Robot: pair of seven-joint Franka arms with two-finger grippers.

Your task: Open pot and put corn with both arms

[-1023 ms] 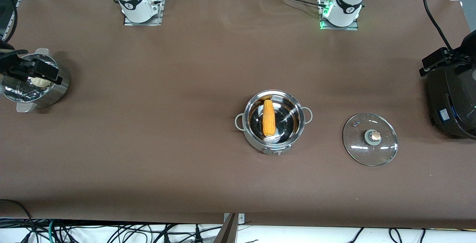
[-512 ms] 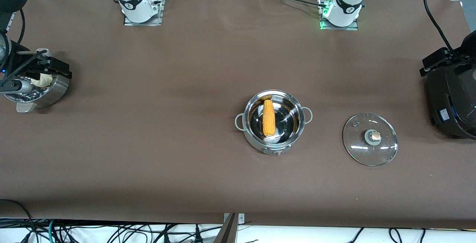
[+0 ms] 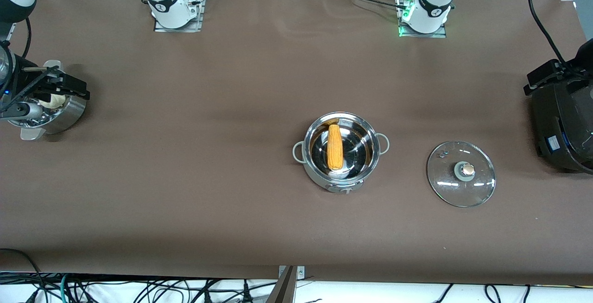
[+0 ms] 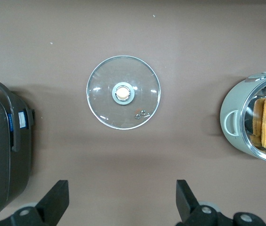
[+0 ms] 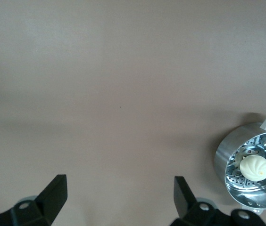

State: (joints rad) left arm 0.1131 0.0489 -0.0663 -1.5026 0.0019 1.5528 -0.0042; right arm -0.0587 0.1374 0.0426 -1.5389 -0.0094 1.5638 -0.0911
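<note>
Corn cob (image 3: 335, 153) lies in the lidless pot (image 3: 340, 151), glass lid (image 3: 461, 173) beside it, task looks finished; left gripper (image 4: 119, 207) over the lid and right gripper (image 5: 119, 205) near the steamer pot (image 3: 46, 108), jaws wide, both empty, need only park.

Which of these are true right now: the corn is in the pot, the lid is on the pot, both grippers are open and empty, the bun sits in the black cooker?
1. The corn lies inside the pot. True.
2. The glass lid is on the pot. False: it lies flat on the table beside the pot, toward the left arm's end.
3. The left gripper and the right gripper are both open, holding nothing. True.
4. The white bun sits in the black cooker. False: it is in the perforated steamer pot at the right arm's end.
</note>
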